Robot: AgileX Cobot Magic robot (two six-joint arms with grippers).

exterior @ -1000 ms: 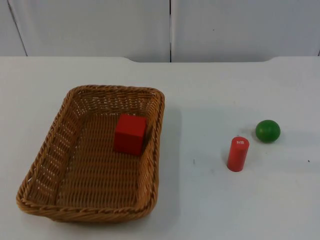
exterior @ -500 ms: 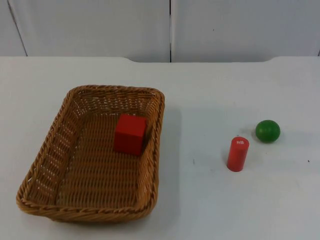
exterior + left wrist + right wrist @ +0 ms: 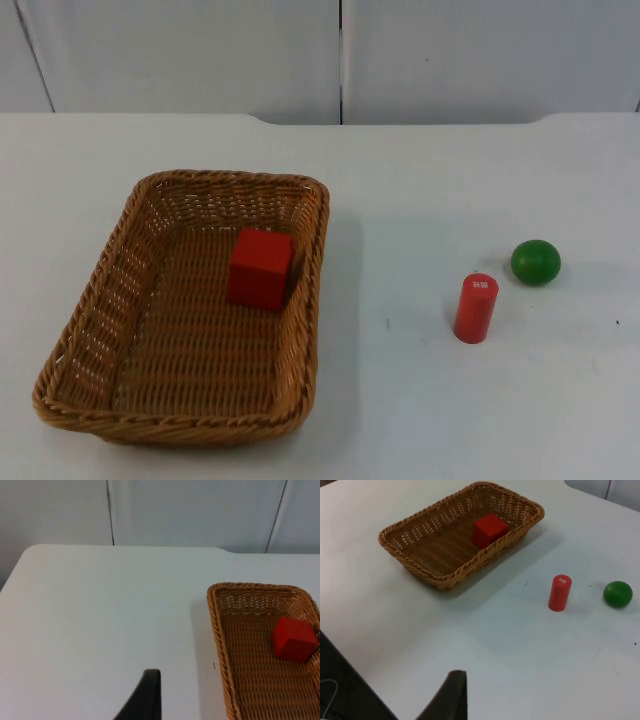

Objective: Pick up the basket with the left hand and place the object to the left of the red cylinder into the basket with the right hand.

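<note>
A brown wicker basket (image 3: 100, 290) rests on the white table at the left, with a red cube (image 3: 260, 268) lying against its right wall. A red cylinder (image 3: 476, 308) stands upright at the right, a green ball (image 3: 535, 261) just behind it to the right. My left gripper (image 3: 150, 695) waits above bare table left of the basket (image 3: 250, 586) and the cube (image 3: 294, 638), well apart from both. My right gripper (image 3: 452, 695) waits high over the table's near side, far from the basket (image 3: 440, 582), cube (image 3: 490, 530), cylinder (image 3: 559, 593) and ball (image 3: 617, 593).
Bare white table (image 3: 400, 200) runs between the basket and the cylinder. The grey partition wall (image 3: 450, 50) closes off the far side. The table's edge (image 3: 350, 660) drops off near the right gripper.
</note>
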